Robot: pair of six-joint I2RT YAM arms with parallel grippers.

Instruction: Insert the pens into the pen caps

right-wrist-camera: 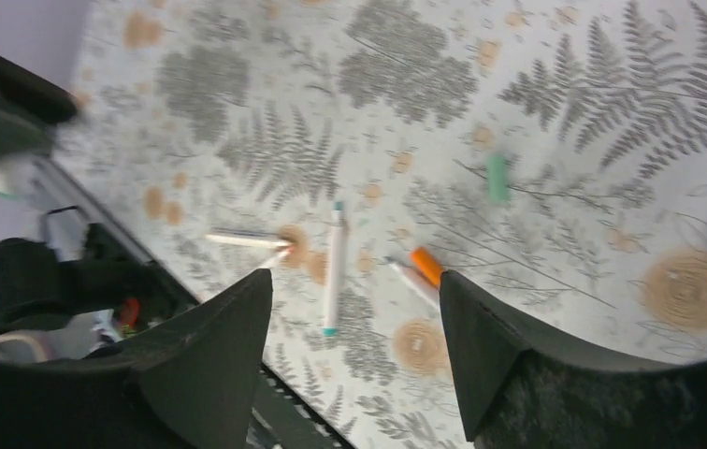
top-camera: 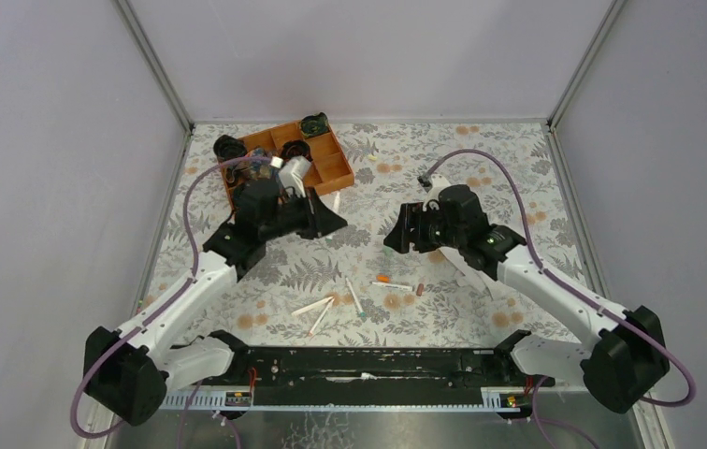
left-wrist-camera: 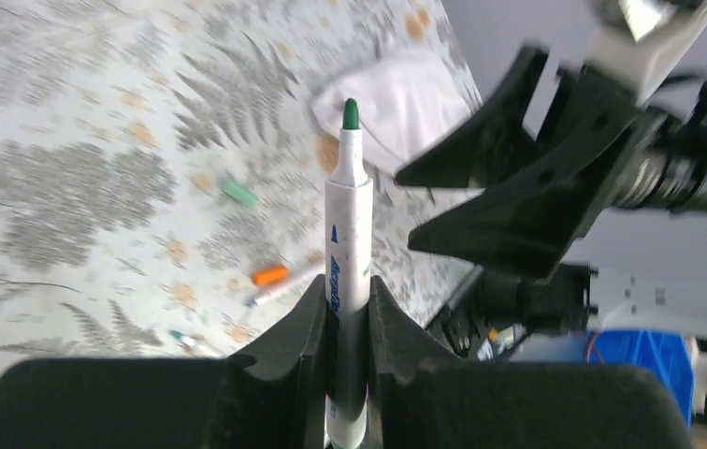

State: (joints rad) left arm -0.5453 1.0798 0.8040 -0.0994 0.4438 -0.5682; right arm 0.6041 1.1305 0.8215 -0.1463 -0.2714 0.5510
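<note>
My left gripper (left-wrist-camera: 345,285) is shut on a white pen (left-wrist-camera: 348,224) whose green tip points forward, held above the table. In the top view it (top-camera: 329,222) hovers left of centre. My right gripper (right-wrist-camera: 354,281) is open and empty, and faces the left one in the top view (top-camera: 396,238). On the cloth below lie a green cap (right-wrist-camera: 497,178), an orange cap (right-wrist-camera: 426,265) at the end of a pen (right-wrist-camera: 408,281), a teal-tipped pen (right-wrist-camera: 334,267) and two more pens (right-wrist-camera: 247,240). A brown cap (top-camera: 419,289) lies by the orange one (top-camera: 383,279).
An orange compartment tray (top-camera: 336,173) with dark parts stands at the back left. A crumpled white paper sheet (left-wrist-camera: 396,103) lies under the right arm. The fern-print cloth (top-camera: 481,168) covers the table between grey walls. A black rail (top-camera: 368,365) runs along the near edge.
</note>
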